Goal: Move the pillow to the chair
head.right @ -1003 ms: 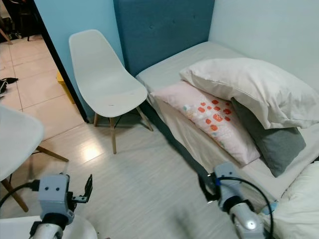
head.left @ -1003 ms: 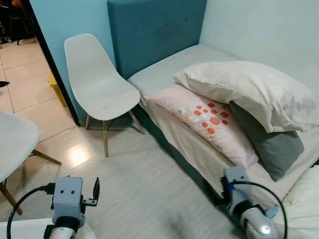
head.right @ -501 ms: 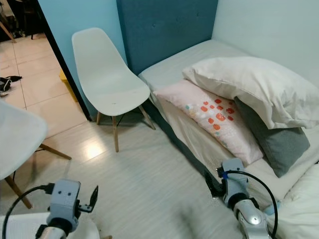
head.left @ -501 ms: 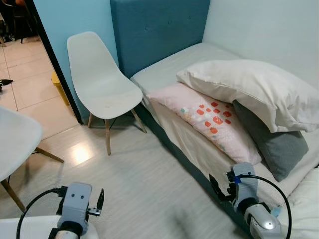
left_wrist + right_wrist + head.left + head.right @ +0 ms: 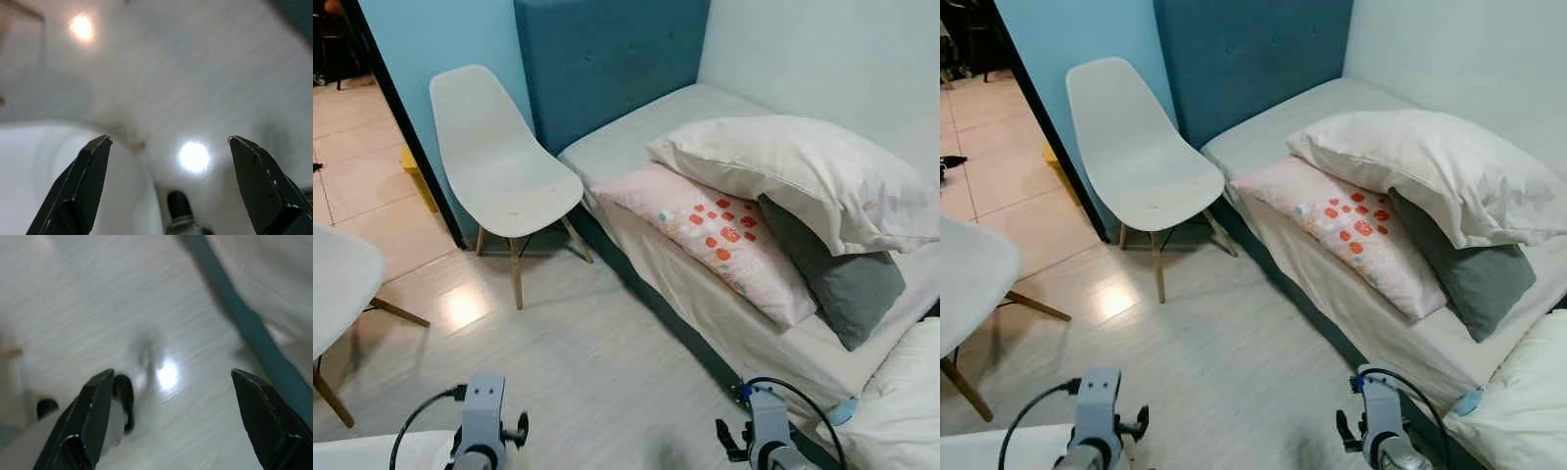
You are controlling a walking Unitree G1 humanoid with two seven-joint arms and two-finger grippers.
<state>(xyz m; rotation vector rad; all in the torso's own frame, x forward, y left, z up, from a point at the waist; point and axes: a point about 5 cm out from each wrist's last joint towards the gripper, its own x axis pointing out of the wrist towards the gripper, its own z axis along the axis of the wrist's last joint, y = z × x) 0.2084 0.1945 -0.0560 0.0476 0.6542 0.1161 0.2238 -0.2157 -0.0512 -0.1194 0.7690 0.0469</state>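
White pillow (image 5: 803,171) lies on the bed (image 5: 656,132), stacked atop the pink pillow (image 5: 724,240) and grey pillow (image 5: 827,279). Chair (image 5: 499,162) beside bed. Left gripper (image 5: 168,183) and right gripper (image 5: 171,418) both spread wide, holding nothing, low over the floor (image 5: 578,343).

Bare floor (image 5: 607,352) lies open between the chair (image 5: 504,166) and the bed (image 5: 705,284)
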